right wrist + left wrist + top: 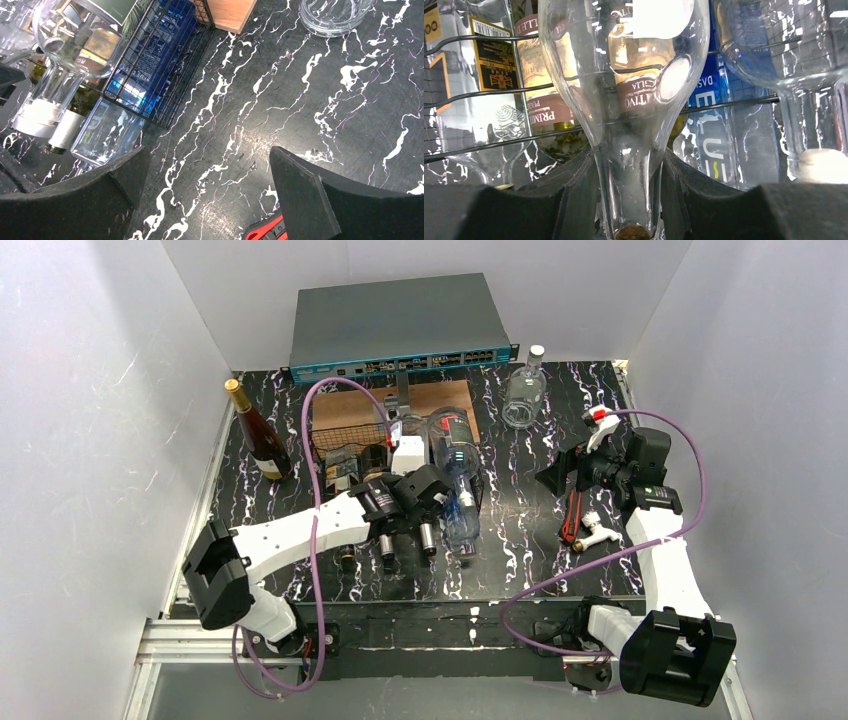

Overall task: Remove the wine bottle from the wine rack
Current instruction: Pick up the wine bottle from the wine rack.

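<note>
Wine bottle (624, 75) is sitting clenched in your left hand (629, 200); you're risking slick glass slipping or snagging the wine rack (345, 435) ahead.

White booth, black marbled table (520, 530).
White walls (80, 390) stand at 9, 12 and 3 o'clock; a grey box (400, 320) sits at 12, a metal rail (200, 645) at 6.

Grey network switch (400, 325), wooden board (440, 398), clear upright bottle (524, 392), black marbled table (520, 525)
</note>
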Available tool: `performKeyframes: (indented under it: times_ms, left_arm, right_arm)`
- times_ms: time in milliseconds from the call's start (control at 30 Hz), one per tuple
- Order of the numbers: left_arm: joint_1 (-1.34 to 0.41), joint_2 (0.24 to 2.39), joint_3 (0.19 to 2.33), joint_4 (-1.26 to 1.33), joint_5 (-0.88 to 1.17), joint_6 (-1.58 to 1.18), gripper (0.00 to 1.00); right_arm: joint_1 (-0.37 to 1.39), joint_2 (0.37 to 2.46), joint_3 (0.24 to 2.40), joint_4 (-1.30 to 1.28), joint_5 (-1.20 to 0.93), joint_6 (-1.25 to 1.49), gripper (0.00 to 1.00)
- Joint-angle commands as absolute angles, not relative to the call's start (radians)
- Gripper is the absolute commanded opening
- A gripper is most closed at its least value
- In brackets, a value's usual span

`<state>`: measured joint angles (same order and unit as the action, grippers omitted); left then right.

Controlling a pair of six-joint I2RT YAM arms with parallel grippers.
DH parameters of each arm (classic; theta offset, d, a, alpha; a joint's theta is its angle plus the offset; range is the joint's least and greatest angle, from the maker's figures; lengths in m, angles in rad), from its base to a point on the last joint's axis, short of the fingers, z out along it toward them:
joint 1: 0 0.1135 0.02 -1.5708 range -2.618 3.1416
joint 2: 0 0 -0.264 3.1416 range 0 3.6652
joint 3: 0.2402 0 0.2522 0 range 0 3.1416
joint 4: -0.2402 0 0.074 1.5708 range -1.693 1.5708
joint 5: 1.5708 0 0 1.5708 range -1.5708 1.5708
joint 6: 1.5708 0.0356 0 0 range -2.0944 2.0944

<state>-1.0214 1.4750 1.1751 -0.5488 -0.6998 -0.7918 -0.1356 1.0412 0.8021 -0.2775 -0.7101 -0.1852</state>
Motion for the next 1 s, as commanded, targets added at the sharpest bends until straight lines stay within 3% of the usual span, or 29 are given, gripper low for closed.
performKeyframes:
  times_ms: [0, 967]
  left_arm:
    - [-1.030, 1.370, 1.181, -0.494, -0.828, -0.714, 0.00]
    - [-1.029, 1.162, 1.077, -0.444, -0.798, -0.628, 0.00]
  right_arm:
    - [-0.140, 1.024, 0.799, -0.245, -0.722, -0.194, 0.98]
    - [-0.141, 1.025, 0.795, -0.242, -0.722, -0.194, 0.98]
